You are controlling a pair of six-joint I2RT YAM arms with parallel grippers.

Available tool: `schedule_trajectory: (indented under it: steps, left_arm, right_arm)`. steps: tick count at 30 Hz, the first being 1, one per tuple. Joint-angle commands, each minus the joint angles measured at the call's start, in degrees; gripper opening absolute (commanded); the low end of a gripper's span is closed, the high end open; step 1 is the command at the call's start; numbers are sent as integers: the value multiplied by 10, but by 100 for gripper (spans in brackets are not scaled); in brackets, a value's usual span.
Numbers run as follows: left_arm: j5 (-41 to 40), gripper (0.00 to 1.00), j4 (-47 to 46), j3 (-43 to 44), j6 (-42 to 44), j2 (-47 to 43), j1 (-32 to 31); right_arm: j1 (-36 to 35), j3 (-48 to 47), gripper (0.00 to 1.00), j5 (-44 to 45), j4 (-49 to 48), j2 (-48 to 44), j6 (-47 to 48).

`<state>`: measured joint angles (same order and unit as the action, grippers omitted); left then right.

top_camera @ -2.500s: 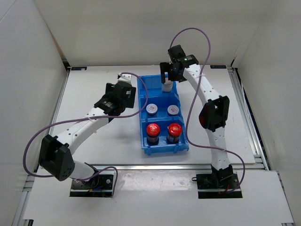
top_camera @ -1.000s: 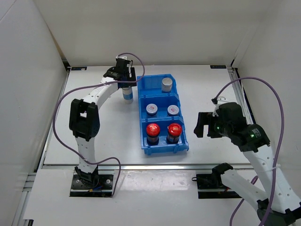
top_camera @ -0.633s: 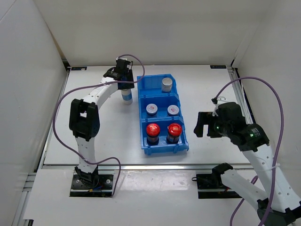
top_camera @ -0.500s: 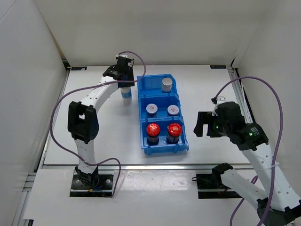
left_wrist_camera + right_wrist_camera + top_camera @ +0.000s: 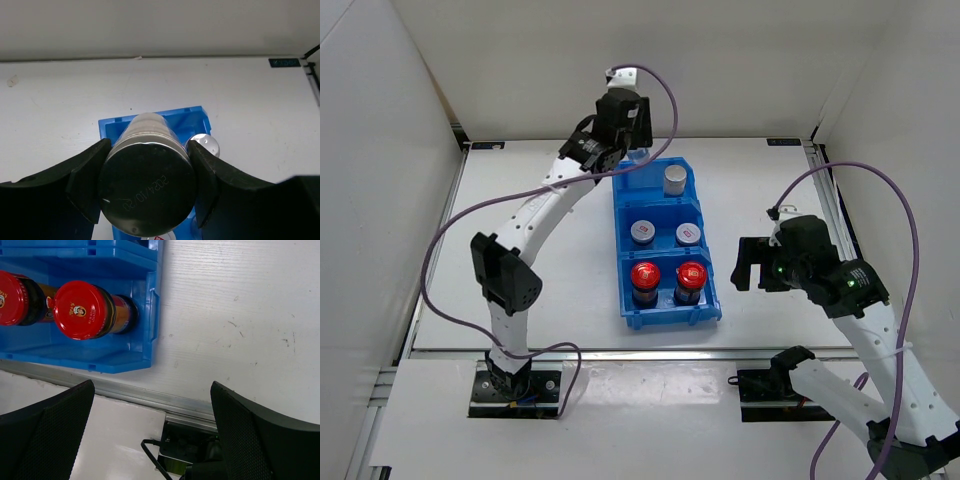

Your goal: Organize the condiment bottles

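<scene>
Glossy blue plastic bin (image 5: 670,316), shiny red caps (image 5: 84,310), satin grey cap (image 5: 146,195), scuffed matt table (image 5: 240,315).

A blue bin (image 5: 670,316) sits near the middle of the white table (image 5: 520,250), split into three sections from near to far. White walls (image 5: 570,60) close the left, far and right sides. A metal rail (image 5: 640,352) runs along the table's near edge.
</scene>
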<state>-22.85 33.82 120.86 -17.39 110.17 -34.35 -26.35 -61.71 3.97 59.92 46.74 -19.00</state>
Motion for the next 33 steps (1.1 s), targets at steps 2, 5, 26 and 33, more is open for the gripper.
schedule_trajectory:
  steps: [2,5,26,33]
  left_arm:
    - [-9,11,-12,13,6,42,-9]
    - [-9,12,-12,-4,6,56,-9]
    - [15,77,-12,-62,-30,117,10]
    - [28,87,-12,-90,-41,104,16]
  right_arm:
    - [-3,-1,100,4,-11,-2,-1]
    - [-3,-1,100,4,-11,-2,-1]
    - [-3,-1,100,-1,-11,-7,-1]
    - [-3,-1,100,-1,-16,-7,-1]
